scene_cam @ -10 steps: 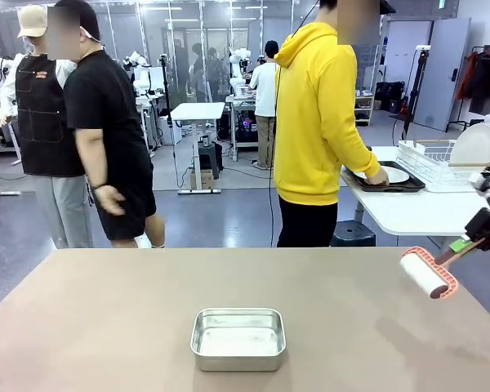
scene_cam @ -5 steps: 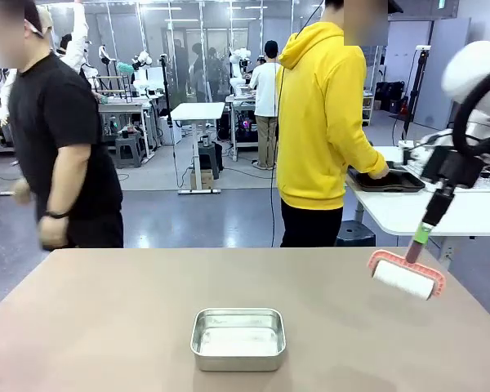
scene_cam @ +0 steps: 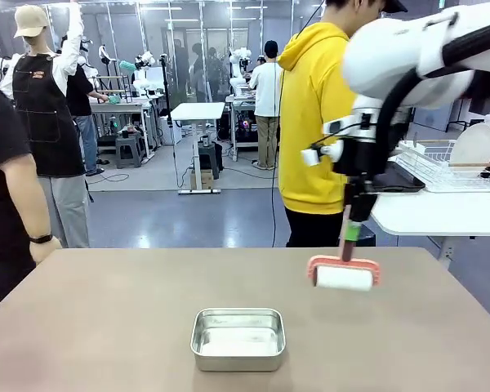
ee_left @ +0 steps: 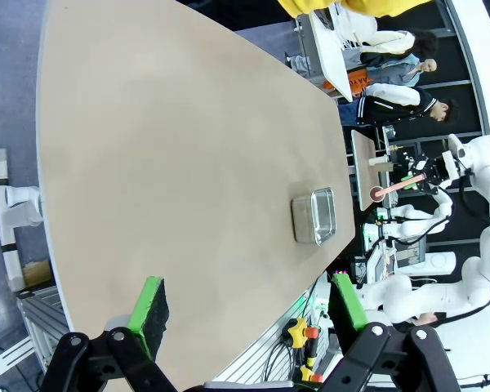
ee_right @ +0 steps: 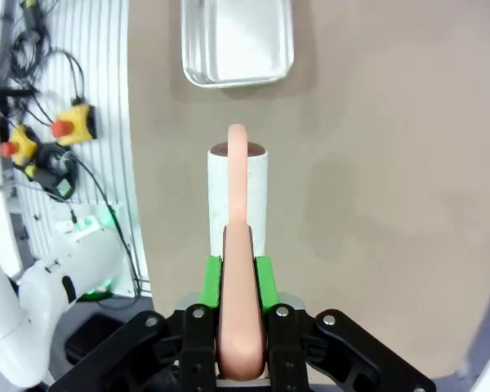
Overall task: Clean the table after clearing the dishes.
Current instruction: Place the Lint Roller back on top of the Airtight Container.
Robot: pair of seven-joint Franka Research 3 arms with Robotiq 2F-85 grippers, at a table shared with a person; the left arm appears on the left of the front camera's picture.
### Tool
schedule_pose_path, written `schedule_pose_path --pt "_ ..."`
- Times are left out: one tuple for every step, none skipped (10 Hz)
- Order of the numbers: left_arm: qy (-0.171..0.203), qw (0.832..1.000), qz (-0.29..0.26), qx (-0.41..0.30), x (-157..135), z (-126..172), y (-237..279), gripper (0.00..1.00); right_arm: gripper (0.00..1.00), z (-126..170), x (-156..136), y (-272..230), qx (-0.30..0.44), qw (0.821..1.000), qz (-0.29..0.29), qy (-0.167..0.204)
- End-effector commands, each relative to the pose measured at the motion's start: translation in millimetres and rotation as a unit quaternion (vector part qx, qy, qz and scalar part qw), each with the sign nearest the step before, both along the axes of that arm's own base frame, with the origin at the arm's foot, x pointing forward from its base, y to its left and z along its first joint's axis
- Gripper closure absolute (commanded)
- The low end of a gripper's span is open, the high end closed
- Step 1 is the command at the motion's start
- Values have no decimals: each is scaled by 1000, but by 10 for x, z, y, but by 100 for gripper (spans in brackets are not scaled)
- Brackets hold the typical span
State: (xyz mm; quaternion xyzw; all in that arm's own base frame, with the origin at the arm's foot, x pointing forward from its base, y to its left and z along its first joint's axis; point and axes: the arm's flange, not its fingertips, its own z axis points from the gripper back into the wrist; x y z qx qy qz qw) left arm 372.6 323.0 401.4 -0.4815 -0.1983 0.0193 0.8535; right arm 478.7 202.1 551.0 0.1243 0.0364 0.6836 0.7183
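My left gripper (ee_left: 243, 306) hangs off the near left edge of the table (scene_cam: 106, 318), jaws spread wide, nothing between them. The steel pan (scene_cam: 238, 338) hasn't budged at the near-middle. My right gripper (ee_right: 237, 282), clenched on the lint roller (scene_cam: 344, 278) handle (pink frame, white roll), has swung in from the right edge toward the middle. Open tabletop on the left side; a white plate stands in the rack on the side table.

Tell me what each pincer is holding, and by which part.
Right pincer grips the lint roller by its pink handle; left pincer is open, holding nothing.
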Motion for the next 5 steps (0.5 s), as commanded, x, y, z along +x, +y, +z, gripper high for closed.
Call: schedule_pose_path --pt "1 1000 -3 0 -43 26 12 0 80 -7 140 404 -40 999 26 -22" --pt "1 1000 -3 0 -43 26 12 0 80 -31 141 732 -37 999 26 -23" --pt "1 1000 -3 0 -43 26 12 0 80 -102 123 991 -45 998 35 -26" --pt "1 1000 -3 0 -43 26 12 0 80 -203 106 1220 -56 997 37 -33" --pt "1 1000 -3 0 -43 26 12 0 80 -311 90 1414 -55 998 27 -33"
